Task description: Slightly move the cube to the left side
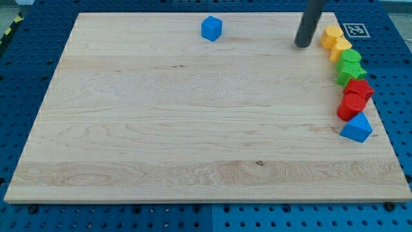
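A blue cube (211,28) sits on the wooden board (193,129) near the view's top, about at the middle. My tip (302,45) is the lower end of a dark rod coming down from the view's top right. It rests on the board well to the right of the cube, apart from it, and just left of the yellow blocks.
A column of blocks runs down the board's right edge: two yellow blocks (335,41), two green blocks (351,66), two red blocks (354,98) and a blue triangular block (356,128). A marker tag (354,29) lies off the board at top right.
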Controlling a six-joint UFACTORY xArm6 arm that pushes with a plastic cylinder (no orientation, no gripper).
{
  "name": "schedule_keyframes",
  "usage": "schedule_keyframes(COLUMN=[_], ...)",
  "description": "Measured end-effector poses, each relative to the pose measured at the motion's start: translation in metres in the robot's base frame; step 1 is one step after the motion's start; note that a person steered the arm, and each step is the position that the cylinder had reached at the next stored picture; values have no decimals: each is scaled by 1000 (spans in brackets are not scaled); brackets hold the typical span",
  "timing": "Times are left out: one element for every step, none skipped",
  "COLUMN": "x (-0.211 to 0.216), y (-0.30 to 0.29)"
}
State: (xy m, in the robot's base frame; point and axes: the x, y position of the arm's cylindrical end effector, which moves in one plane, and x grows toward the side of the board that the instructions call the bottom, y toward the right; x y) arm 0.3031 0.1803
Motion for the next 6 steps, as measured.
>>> schedule_keyframes(x=[3,24,5,-24,-73,-101], y=[-20,-43,-49,-81,-151,-202])
